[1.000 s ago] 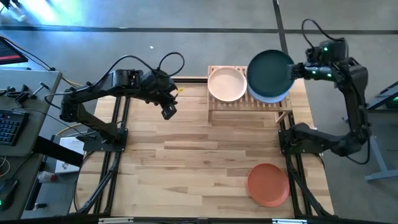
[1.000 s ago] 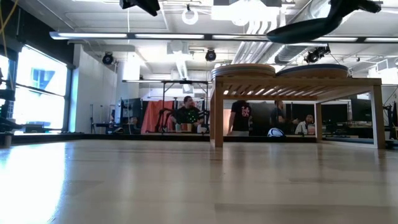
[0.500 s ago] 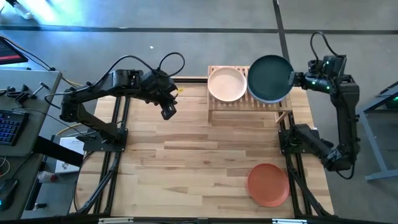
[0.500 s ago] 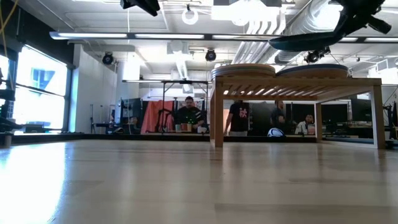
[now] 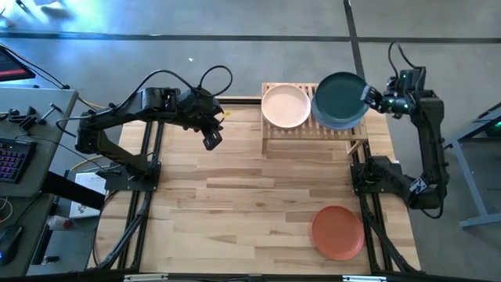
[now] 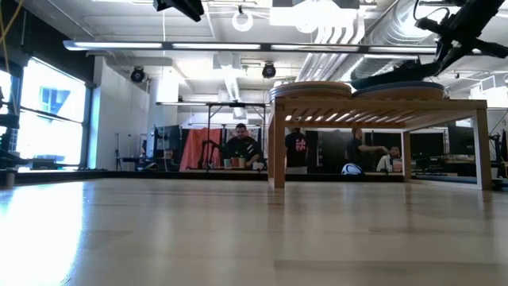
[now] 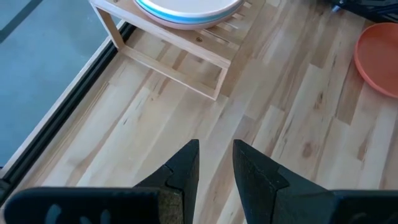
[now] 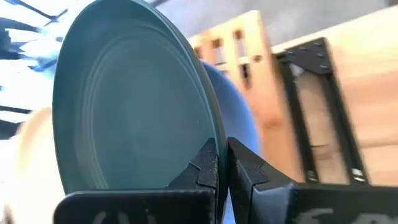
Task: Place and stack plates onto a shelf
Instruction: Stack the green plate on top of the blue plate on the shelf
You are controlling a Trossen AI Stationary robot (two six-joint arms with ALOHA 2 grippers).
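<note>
The butcher-block table (image 5: 235, 204) carries the bamboo shelf (image 5: 313, 135) at about one o'clock from its centre in the high view. On the shelf's nine o'clock half sits a stack topped by a pale pink plate (image 5: 286, 106); on its three o'clock half lies a blue plate (image 5: 335, 124), mostly covered from above. Over that blue plate the right gripper (image 5: 368, 99) holds a dark green plate (image 5: 340, 99), its jaws pinched tight on the rim at the plate's three o'clock edge. In the low view the dark green plate (image 6: 397, 77) looks tilted, its gripped side higher, its far side close to or touching the stack; I cannot tell which.

The main risk, as I judge it, is an off-centre release: the plate is gripped by one edge only and hangs at a slant, so letting go early could make it slide toward the pale pink stack or land skewed on the blue plate. Pressing down too hard could shove the blue plate along the slats or nudge the shelf.

A terracotta plate (image 5: 337, 232) waits on the table at five o'clock, not yet stacked. The left gripper (image 5: 210, 141) hovers at ten o'clock, fingers parted and holding nothing.
</note>
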